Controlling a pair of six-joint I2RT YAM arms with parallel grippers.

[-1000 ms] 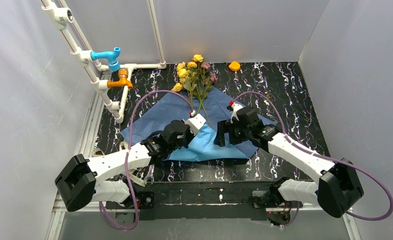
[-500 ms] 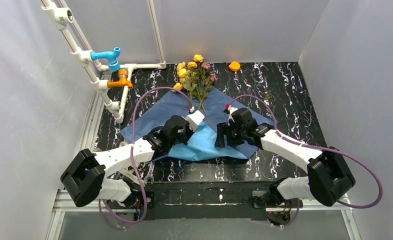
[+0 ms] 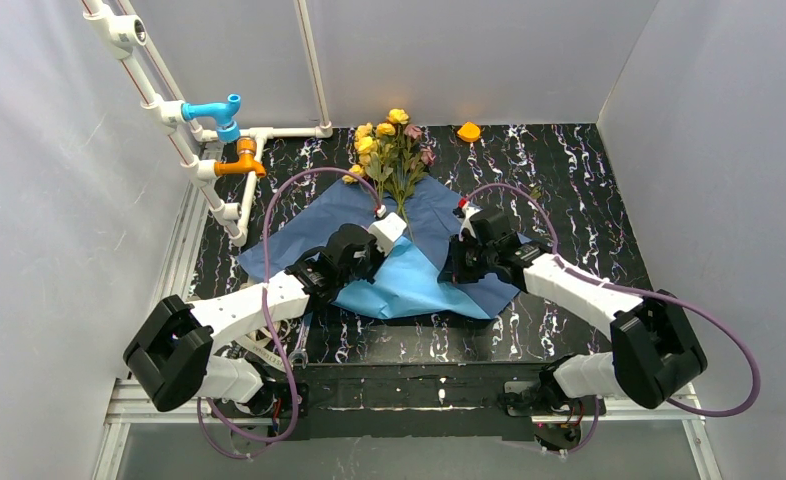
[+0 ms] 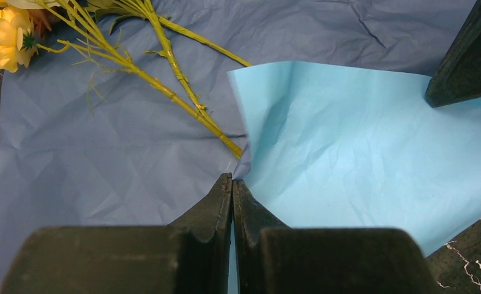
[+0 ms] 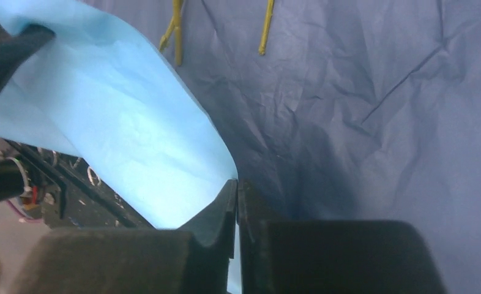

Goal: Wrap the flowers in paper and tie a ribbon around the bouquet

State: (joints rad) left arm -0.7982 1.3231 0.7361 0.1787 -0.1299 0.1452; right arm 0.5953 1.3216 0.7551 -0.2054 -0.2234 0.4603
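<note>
The flowers (image 3: 394, 150) lie at the back with their stems (image 4: 164, 86) running down onto the blue paper (image 3: 319, 235). The near part of the paper is folded up, showing its lighter side (image 3: 409, 285). My left gripper (image 3: 394, 245) (image 4: 232, 177) is shut on the fold's edge just below the stem ends. My right gripper (image 3: 454, 272) (image 5: 237, 184) is shut on the flap's right edge, where the light side (image 5: 122, 116) meets the darker sheet (image 5: 360, 104). The ribbon lies partly in view at the front left, by my left arm.
A white pipe rig with a blue valve (image 3: 219, 108) and an orange valve (image 3: 241, 158) stands at the back left. A small orange object (image 3: 468, 131) sits by the back wall. Grey walls enclose the black marbled table (image 3: 589, 200).
My right gripper has moved in to the flap's right edge and closed on it. The left arm has pushed slightly forward, carrying the fold toward the stems.
</note>
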